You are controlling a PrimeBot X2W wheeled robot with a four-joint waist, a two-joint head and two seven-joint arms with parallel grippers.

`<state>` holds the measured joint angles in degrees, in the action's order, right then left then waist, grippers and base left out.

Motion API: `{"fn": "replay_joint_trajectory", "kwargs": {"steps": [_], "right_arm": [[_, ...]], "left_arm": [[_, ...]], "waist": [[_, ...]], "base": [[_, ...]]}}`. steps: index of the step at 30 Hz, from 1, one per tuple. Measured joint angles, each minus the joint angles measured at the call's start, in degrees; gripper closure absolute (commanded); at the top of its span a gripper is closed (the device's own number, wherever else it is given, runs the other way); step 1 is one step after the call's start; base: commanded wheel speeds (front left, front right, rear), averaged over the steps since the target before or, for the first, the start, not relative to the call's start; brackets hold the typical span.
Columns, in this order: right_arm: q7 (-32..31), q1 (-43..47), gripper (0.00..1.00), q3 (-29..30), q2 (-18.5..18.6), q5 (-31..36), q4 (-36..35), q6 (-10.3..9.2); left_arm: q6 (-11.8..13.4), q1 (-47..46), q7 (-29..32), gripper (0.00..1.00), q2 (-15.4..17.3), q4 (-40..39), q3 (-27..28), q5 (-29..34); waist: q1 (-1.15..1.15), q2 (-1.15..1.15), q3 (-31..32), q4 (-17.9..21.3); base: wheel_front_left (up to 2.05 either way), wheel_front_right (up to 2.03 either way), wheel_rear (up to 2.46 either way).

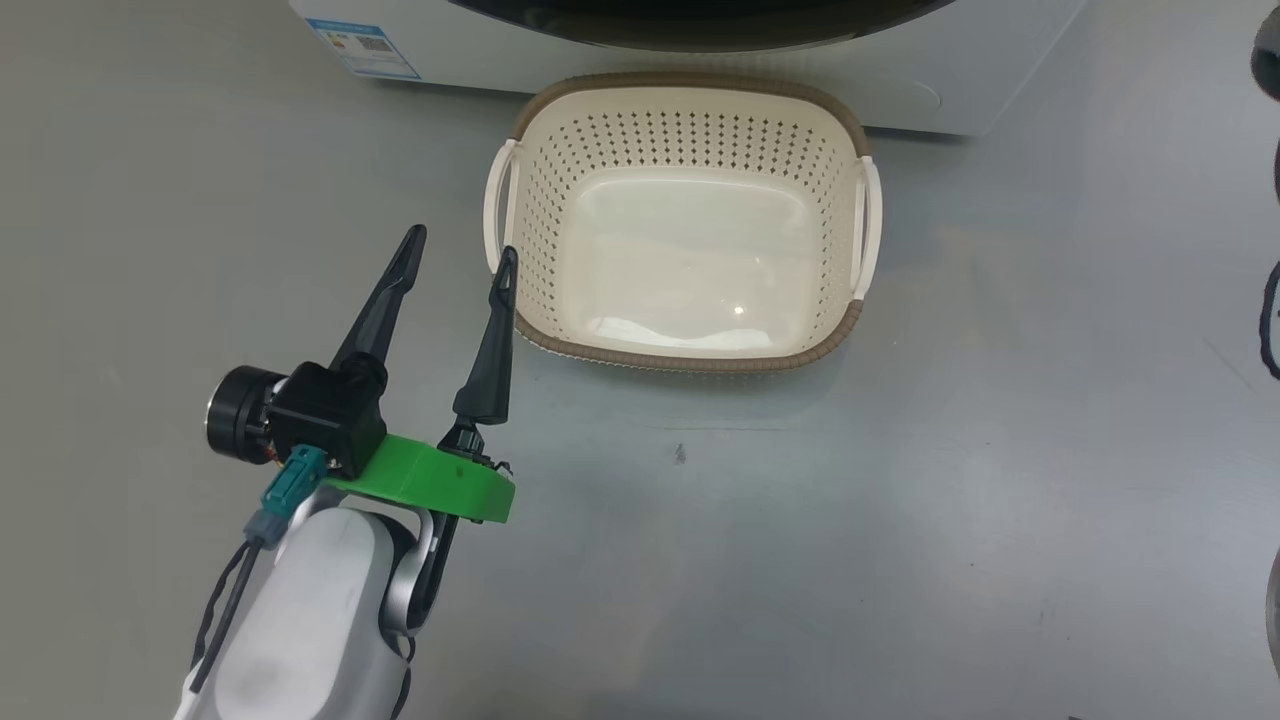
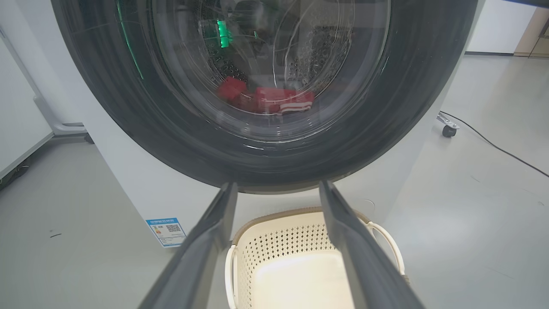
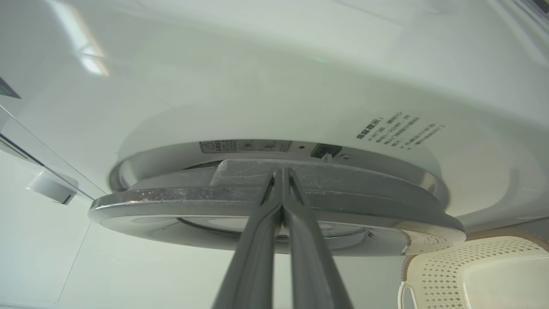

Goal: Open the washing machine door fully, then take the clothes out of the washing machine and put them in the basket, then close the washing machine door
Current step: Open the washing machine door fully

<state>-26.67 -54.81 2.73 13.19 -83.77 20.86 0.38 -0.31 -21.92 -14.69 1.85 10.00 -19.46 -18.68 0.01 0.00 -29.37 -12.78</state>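
The washing machine (image 2: 128, 180) is white, and its black-rimmed washing machine door (image 2: 141, 116) faces my left wrist camera. Through the glass bowl the red clothes (image 2: 266, 101) with white stripes lie in the steel drum. The cream basket (image 1: 690, 130) sits on the floor right before the machine, with nothing in it. My left gripper (image 1: 460, 245) hovers open by the basket's left handle, holding nothing. My right gripper (image 3: 282, 174) is shut, its tips tucked at the handle recess on the door's edge (image 3: 171, 201), in the narrow gap between door and machine front (image 3: 300, 64).
A blue sticker (image 1: 362, 45) marks the machine's lower left corner. A castor (image 2: 448, 130) and a dark cable (image 2: 502, 150) lie on the grey floor to the right. White panels (image 2: 21, 107) stand at the left. Dark objects (image 1: 1268, 60) show at the head view's right edge.
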Motion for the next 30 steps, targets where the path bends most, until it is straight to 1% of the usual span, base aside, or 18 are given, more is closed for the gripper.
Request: {"fn": "replay_joint_trajectory", "kwargs": {"steps": [5, 7, 9, 11, 18, 24, 30], "right_arm": [[-2.4, -4.2, 1.00, -0.6, 1.9, 0.0, 1.3, -1.10], [-3.4, -5.1, 1.00, -1.0, 2.4, 0.0, 1.9, -1.19], [-3.6, -6.3, 1.00, -1.3, 2.7, 0.0, 2.5, -2.00], [-4.0, -7.5, 1.00, -1.2, 3.0, 0.0, 3.1, -2.13], [-6.3, -10.6, 1.00, -2.0, 3.4, 0.0, 5.4, -3.49], [-7.1, -12.2, 1.00, -2.0, 3.8, -0.4, 7.7, -3.58], [-9.4, -13.2, 1.00, -1.8, 4.2, -2.1, 9.3, -3.63]], "left_arm": [[0.0, -1.0, 0.0, 0.00, -0.1, -0.4, -1.9, -0.8], [0.1, -1.1, 0.0, 0.00, -0.1, -0.7, -2.4, -1.1], [0.6, -1.2, 0.0, 0.00, -0.1, -0.9, -2.7, -1.4], [0.7, -1.5, 0.0, 0.00, -0.1, -1.0, -3.0, -1.5], [1.5, -2.6, 0.0, 0.00, -0.2, -1.3, -4.1, -1.9], [2.3, -2.8, 0.0, 0.00, -0.2, -1.3, -4.3, -2.0], [2.5, -2.9, 0.0, 0.00, -0.3, -1.4, -4.5, -2.1]], "waist": [[0.00, 0.00, -1.3, -1.6], [0.00, 0.00, -1.6, -2.1], [0.00, 0.00, -2.0, -2.5], [0.00, 0.00, -2.4, -2.9], [0.00, 0.00, -3.4, -4.4], [0.00, 0.00, -3.9, -5.0], [0.00, 0.00, -4.1, -5.3]], "base": [[0.00, 0.00, 0.00], [0.00, 0.00, 0.00], [0.00, 0.00, 0.00], [0.00, 0.00, 0.00], [0.00, 0.00, 0.00], [0.00, 0.00, 0.00], [0.00, 0.00, 0.00]]}}
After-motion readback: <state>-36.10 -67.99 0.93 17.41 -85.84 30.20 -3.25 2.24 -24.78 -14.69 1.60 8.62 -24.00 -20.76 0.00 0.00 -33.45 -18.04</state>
